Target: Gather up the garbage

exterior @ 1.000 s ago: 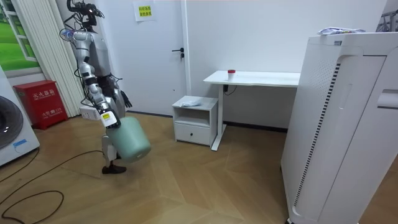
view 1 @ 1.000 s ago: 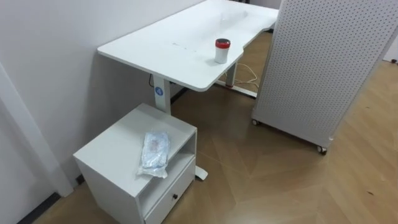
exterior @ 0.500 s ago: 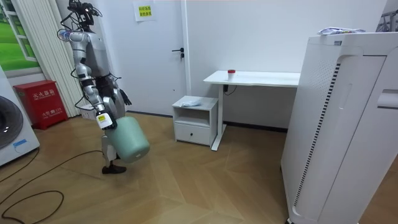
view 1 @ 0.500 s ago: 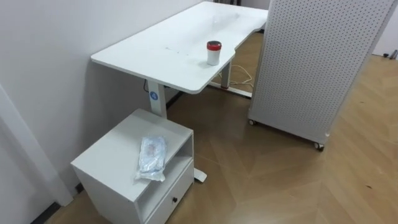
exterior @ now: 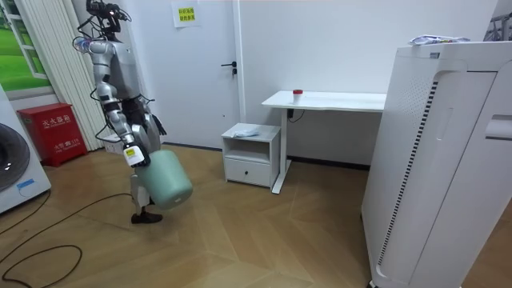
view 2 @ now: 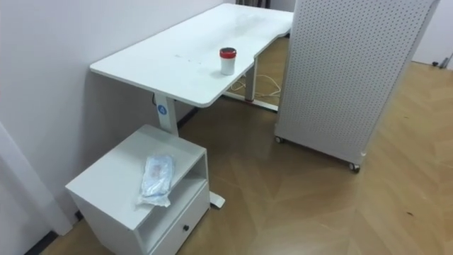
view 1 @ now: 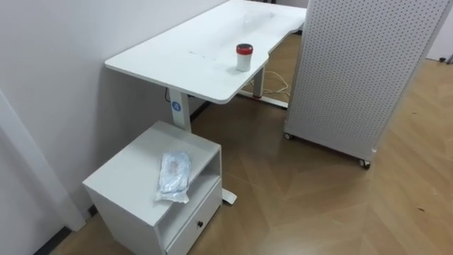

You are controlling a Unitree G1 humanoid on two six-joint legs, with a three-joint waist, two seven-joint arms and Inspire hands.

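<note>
Left eye view: one crumpled clear plastic bag (view 1: 175, 175) lies atop the white cabinet (view 1: 131, 177).
The desk (view 1: 184, 57) behind bears one red-lidded cup (view 1: 243, 57); a perforated panel (view 1: 354, 71) on casters stands right. Room view: right hand (exterior: 134, 154) gripping a round green bin (exterior: 166, 180).

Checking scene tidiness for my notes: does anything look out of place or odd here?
A crumpled clear wrapper lies on the cabinet top, near its front edge, the one piece of litter. A red-lidded cup stands upright on the desk. Nothing looks spilled or damaged.
</note>
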